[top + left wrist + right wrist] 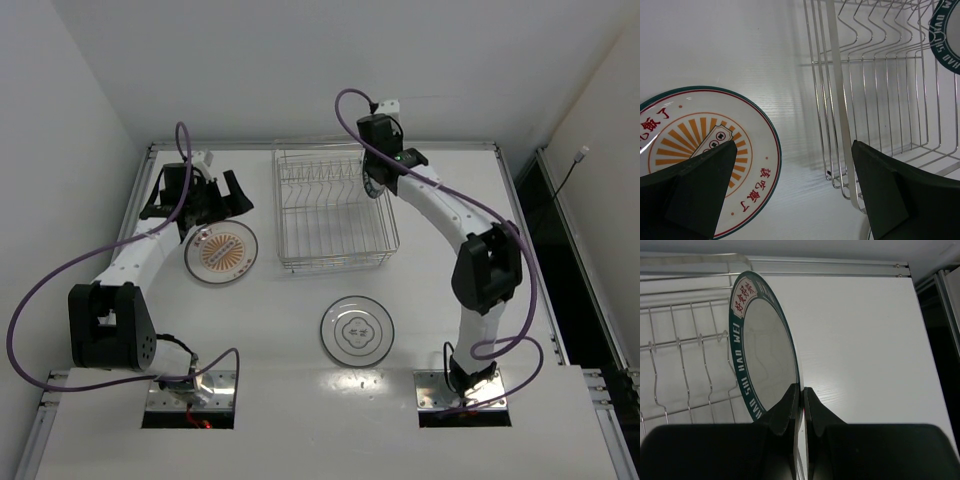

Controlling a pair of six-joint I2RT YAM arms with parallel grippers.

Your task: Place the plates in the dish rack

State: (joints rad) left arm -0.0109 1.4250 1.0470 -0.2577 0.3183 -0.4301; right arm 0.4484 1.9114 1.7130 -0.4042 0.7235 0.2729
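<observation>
one green-rimmed plate (pixel 765 355) gripped edge-up by right end effector (pixel 801 387); lower it straight between prongs of the dish rack (pixel 839 95); left end effector (pixel 794 145) released.

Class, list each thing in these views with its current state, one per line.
Sunburst plate: flat on table.
Dark-ringed white plate: flat on table.
Green-rimmed plate: on edge, in right gripper.
Dish rack: standing on table.
Left gripper: open, holding nothing.
Right gripper: shut on green-rimmed plate.

Sunburst plate (pixel 221 249), ringed plate (pixel 357 330) flat, rack (pixel 338 263) behind
</observation>
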